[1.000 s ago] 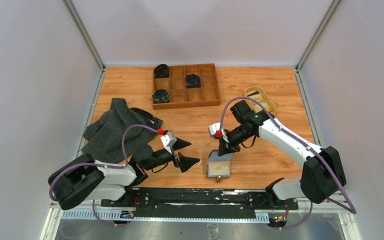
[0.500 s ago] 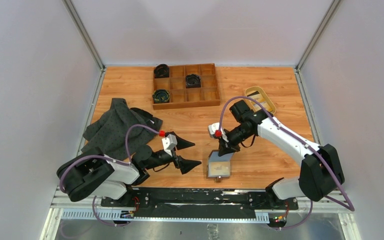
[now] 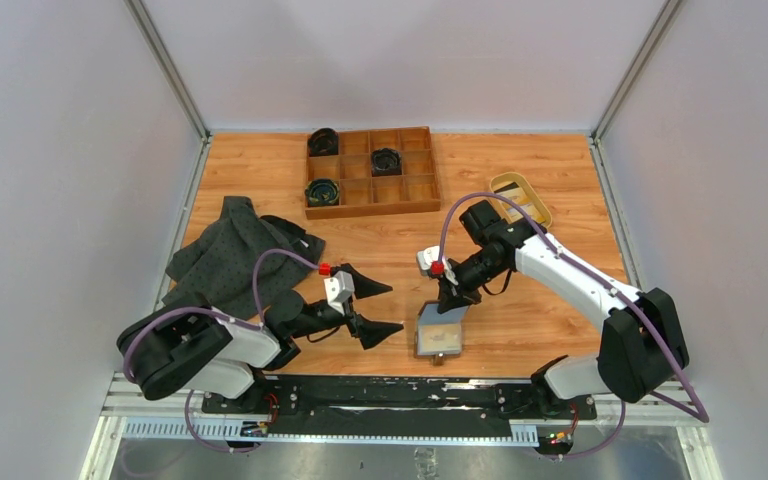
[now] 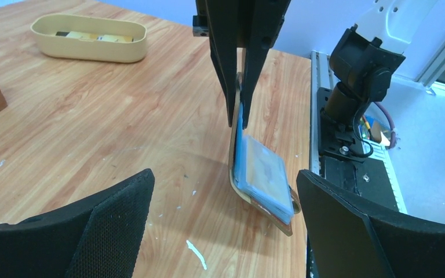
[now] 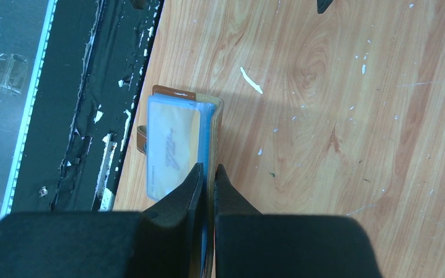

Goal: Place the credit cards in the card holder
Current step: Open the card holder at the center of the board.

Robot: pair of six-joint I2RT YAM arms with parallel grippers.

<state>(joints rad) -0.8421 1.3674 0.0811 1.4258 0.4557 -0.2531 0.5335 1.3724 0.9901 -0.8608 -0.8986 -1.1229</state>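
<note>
Right gripper (image 3: 450,298) pinches the card holder's (image 3: 438,335) raised flap; left gripper (image 3: 392,307) hangs wide open beside it.

From above, the card holder lies at the near edge of the table (image 3: 520,300), between the arms. Its far flap is lifted into the right gripper's closed fingers, and the left gripper is just to its left, not touching it. A tan dish (image 3: 520,197) sits far right, a wooden tray (image 3: 370,172) far centre and a dark cloth (image 3: 235,258) on the left. The left wrist view shows its own fingers (image 4: 104,226) spread wide, the brown flap upright between the right gripper's fingers, blue sleeves fanned below, and credit cards (image 4: 113,38) in the dish. The right wrist view shows both fingers (image 5: 190,188) narrowed onto the leather flap, with a pale card visible through the top clear sleeve.
</note>
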